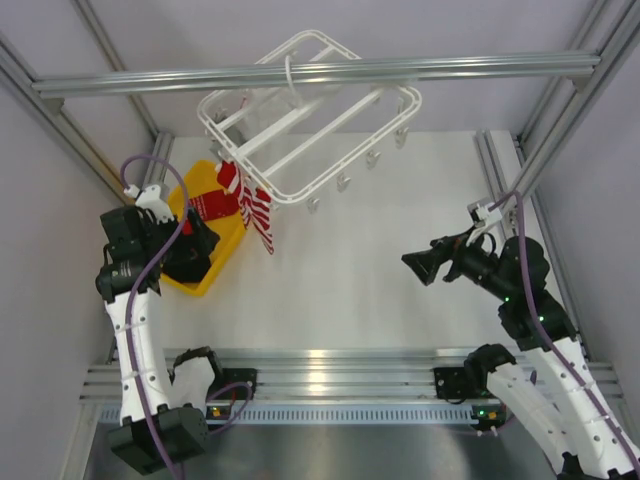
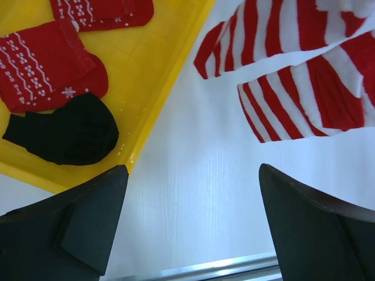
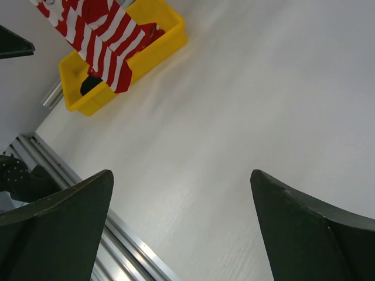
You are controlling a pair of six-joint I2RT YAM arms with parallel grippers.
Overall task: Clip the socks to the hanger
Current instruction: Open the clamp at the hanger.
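From above, I see the left arm rise from its base and bend over the yellow tray (image 1: 210, 272). The left gripper (image 1: 203, 240) is spread wide and holds nothing. The right arm reaches in from the right. The right gripper (image 1: 418, 262) points left above the bare table (image 1: 340, 290), wide open and empty. The hanger (image 1: 354, 152) hangs from the grey beam (image 1: 450, 68). The striped socks (image 1: 260, 215) dangle from its left edge, near the left gripper.

On the left wrist camera, my fingers (image 2: 88, 225) stand far apart over the table. The striped socks (image 2: 304, 88) hang ahead to the right, clear of the jaws. The red patterned socks (image 2: 47, 70) and a black fabric piece (image 2: 70, 132) lie in the tray to the left.

On the right wrist camera, the jaws gape. The striped socks (image 3: 99, 41) and the tray (image 3: 167, 35) are well apart from them.
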